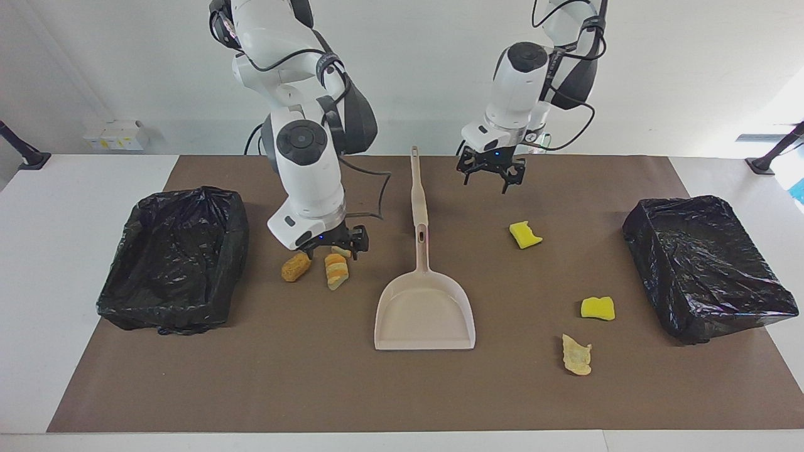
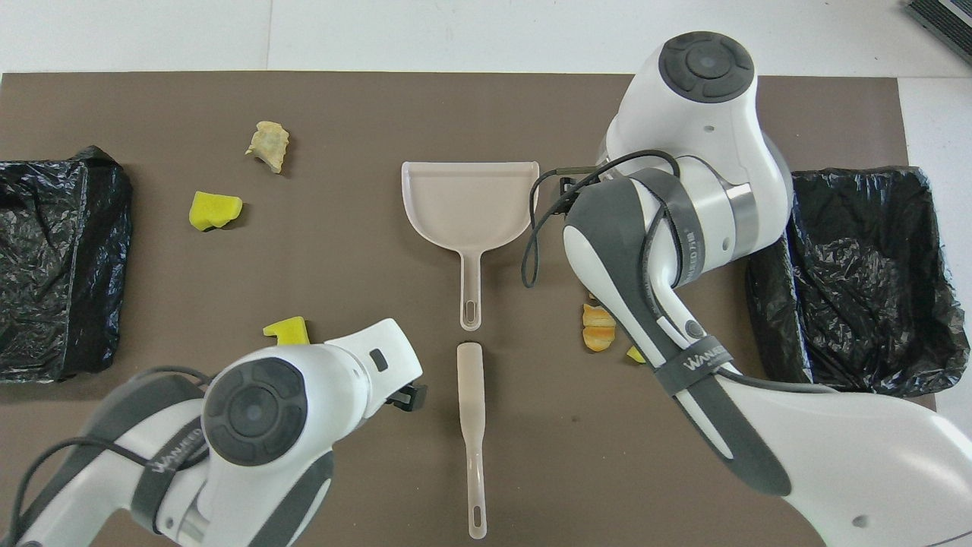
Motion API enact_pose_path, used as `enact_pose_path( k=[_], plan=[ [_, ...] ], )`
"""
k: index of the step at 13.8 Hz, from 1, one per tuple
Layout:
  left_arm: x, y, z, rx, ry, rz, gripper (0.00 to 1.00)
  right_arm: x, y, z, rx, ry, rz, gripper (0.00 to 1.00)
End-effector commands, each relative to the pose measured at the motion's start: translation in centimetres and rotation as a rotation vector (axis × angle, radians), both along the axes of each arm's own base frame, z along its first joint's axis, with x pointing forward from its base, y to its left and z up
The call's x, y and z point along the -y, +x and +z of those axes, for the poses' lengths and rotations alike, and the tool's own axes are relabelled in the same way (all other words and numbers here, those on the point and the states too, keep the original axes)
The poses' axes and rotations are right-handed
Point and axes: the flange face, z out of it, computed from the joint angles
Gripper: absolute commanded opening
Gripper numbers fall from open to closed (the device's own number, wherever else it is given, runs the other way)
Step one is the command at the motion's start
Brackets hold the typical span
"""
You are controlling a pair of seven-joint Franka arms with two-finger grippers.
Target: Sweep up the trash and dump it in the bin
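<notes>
Nothing is swept yet: both arms seem to be heading for the tools. The left gripper (image 1: 492,177), open and empty, hangs beside the sweeper stick (image 1: 416,188) at the brown mat's (image 1: 251,389) robot-side edge; the right gripper (image 1: 331,247), open, hovers beside the dustpan. Next likely comes grasping stick and dustpan (image 1: 424,311). Sponge wedges (image 1: 597,307) lie toward the lined bin (image 1: 706,267); white walls surround.

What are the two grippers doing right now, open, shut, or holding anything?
Left gripper: open, empty, over the mat beside the scraper.
Right gripper: open, empty, over the mat beside the dustpan.
</notes>
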Motion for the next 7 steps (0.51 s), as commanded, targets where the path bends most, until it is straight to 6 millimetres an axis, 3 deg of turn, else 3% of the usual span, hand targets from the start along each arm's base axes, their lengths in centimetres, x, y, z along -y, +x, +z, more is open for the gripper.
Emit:
enact_pose_path(
  k=[1, 5, 7],
  plan=[
    [2.0, -4.7, -1.8, 0.017, -0.027, 0.029, 1.00, -5.1, -0.5, -1.9, -0.003, 0.022, -0.039, 1.00],
    [5.9, -9.5, -3.8, 0.033, -0.041, 0.079, 1.00, -10.6, -2.3, -4.0, 0.031, 0.047, 0.008, 1.00],
    [6.4, -9.9, -4.8, 0.042, -0.028, 0.092, 1.00, -10.8, -2.6, -4.3, 0.019, 0.045, 0.020, 1.00]
  ],
)
